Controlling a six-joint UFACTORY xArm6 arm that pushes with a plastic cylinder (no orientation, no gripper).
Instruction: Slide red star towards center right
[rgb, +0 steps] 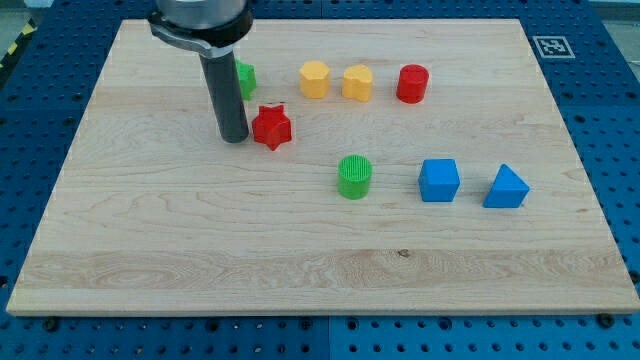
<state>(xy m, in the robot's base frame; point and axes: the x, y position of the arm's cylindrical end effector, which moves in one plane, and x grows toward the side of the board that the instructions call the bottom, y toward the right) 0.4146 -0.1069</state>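
The nearest third of the pale wooden worktop carries no blocks; it lies on a blue perforated base that shows around its edges.

Farther in, a row of three blocks sits right of the middle: a green cylinder nearest the centre, a blue cube near it to the right, and a blue block with a sloped, wedge-like top just beyond that, close to the right edge.

A little farther and to the left is the red star, left of centre and well apart from the green cylinder. My tip rests on the worktop just left of the red star, so close that whether it touches the block cannot be told. There is no gripper on this arm, only the dark rod, so nothing spreads or pinches.

In the far row, from left to right: a green block partly hidden behind the rod, its shape unclear; two yellow blocks, the left one roughly hexagonal and the right one with a shape hard to make out; then a red cylinder.

A black and white marker tag sits at the far right corner.
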